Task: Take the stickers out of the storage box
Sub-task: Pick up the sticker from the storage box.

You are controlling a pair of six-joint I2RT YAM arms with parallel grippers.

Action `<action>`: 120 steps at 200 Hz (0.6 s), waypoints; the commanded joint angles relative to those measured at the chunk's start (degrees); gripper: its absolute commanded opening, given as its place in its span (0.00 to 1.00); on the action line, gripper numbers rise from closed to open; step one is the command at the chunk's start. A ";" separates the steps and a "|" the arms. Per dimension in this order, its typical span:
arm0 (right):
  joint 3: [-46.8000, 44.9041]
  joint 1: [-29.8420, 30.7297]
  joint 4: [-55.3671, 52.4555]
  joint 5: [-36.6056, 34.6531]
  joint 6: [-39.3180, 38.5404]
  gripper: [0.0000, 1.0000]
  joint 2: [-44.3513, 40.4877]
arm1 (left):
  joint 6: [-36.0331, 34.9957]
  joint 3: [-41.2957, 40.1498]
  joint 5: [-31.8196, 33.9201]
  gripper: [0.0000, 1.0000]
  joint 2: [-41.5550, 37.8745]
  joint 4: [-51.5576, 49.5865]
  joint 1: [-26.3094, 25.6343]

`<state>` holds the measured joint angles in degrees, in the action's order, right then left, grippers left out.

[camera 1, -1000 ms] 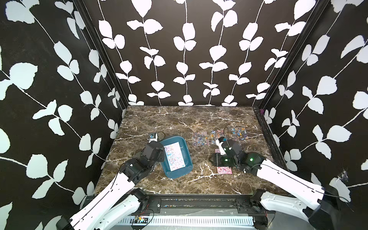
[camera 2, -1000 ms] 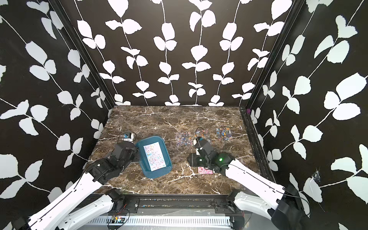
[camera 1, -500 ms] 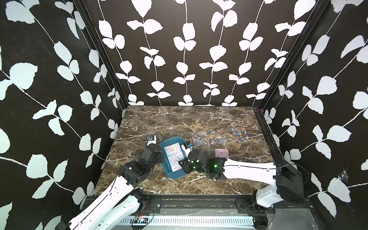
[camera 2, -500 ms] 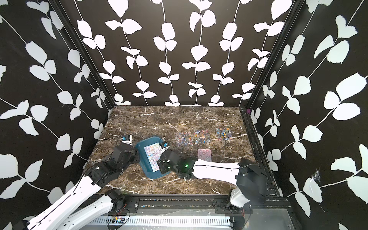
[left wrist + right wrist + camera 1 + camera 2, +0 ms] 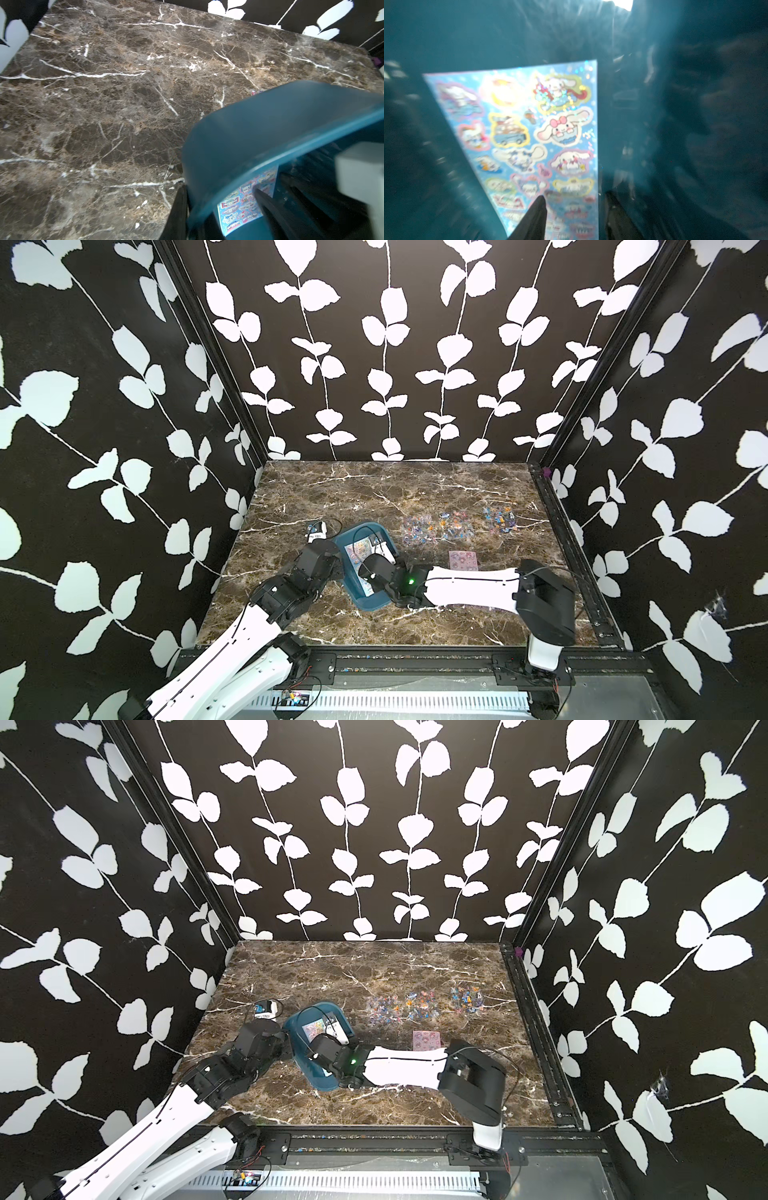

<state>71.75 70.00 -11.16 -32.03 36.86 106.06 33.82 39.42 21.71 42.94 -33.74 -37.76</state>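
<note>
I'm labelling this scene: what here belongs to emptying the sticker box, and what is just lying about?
Job: box; blue sticker sheet inside it; clear sticker sheets and pink sticker sheet, already out; left end effector gripping the rim; right end effector open over the sheet.
Lying about: purple bit on the frame corner.

left pincer [image 5: 218, 195] clamped | right pincer [image 5: 574, 195] jaws apart | right arm [image 5: 469, 585] stretched low leftward

You've got a brown marble tabletop [image 5: 374, 489] with white veins. On it sits the teal storage box [image 5: 370, 602]. To the box's right, three clear sticker sheets [image 5: 455, 526] lie flat in a row leading away from it. A pink sheet [image 5: 462, 560] lies right of the box too, nearer the front edge. A small white device [image 5: 316, 531] with a cable rests just beside the box's far left corner.
</note>
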 commanded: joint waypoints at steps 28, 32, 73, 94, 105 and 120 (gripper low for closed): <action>-1.74 -4.87 2.91 6.28 3.13 0.42 0.37 | -1.04 -0.40 -4.28 0.00 -0.59 2.62 1.59; -2.42 -5.25 3.95 7.63 3.24 0.40 0.29 | -1.00 -0.41 -4.49 0.00 -0.74 2.63 1.75; -7.37 -8.10 13.25 21.79 2.01 0.11 -1.17 | -1.00 -0.86 -4.93 0.00 -1.40 2.64 2.69; -8.37 -8.63 14.97 24.54 1.55 0.00 -1.89 | -0.89 -0.92 -4.75 0.00 -1.39 2.62 2.87; -8.72 -8.88 15.30 25.26 1.55 0.00 -2.25 | -0.87 -0.96 -4.53 0.00 -1.45 2.54 2.84; -9.29 -9.32 15.90 25.99 1.55 0.00 -2.90 | -1.03 -0.84 -4.18 0.00 -1.24 2.23 2.96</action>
<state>64.49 63.44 1.65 -8.51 35.90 105.21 32.53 38.20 20.34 43.44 -32.38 -34.76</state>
